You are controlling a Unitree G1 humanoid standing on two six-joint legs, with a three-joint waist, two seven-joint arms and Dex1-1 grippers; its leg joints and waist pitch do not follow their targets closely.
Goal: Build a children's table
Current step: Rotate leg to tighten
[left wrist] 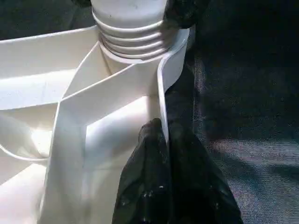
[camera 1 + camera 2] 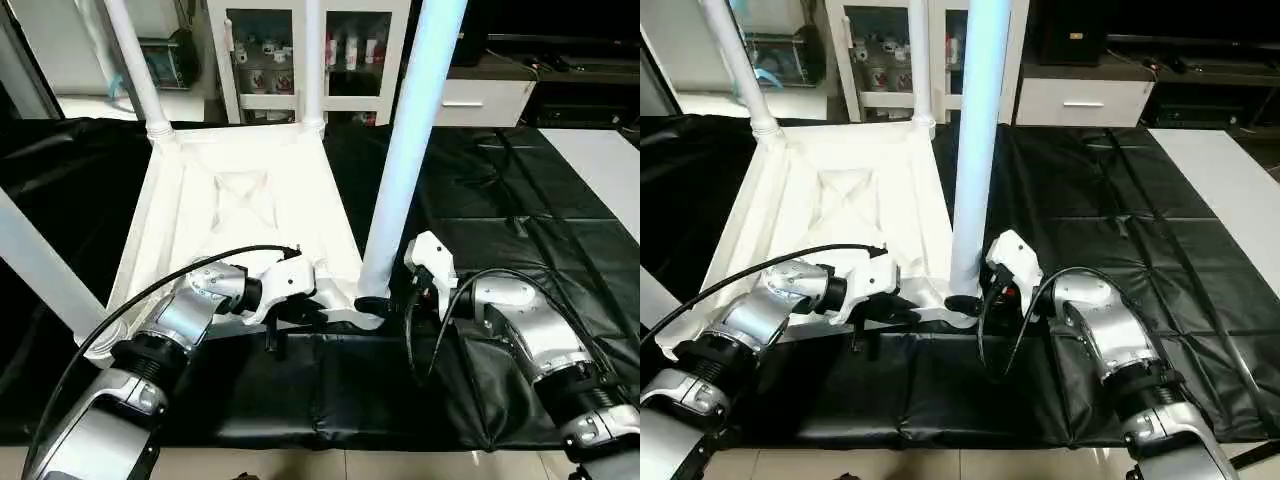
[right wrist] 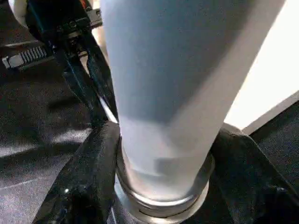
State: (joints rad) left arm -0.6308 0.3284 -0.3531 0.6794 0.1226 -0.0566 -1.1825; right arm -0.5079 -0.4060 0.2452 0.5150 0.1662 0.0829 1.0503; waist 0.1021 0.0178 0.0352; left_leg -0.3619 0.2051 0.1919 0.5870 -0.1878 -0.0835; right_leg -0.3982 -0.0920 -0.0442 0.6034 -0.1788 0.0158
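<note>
upturned table top [image 2: 240, 200] on black desk [image 2: 500, 190], left end effector [image 1: 163, 140] pinched on the table top's near rim, right end effector [image 3: 159, 154] straddling the near-corner leg [image 2: 405, 160] base, fingers wide

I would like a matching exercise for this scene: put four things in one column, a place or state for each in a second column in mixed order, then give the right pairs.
Things:
1. left gripper
2. right gripper
3. near right leg
4. table top

States:
A. lies upside down on the black cover
B. stands upright in a corner socket
C. pinches the thin edge wall of the top
D. fingers on both sides of a leg's base

Pairs: 1-C, 2-D, 3-B, 4-A
</note>
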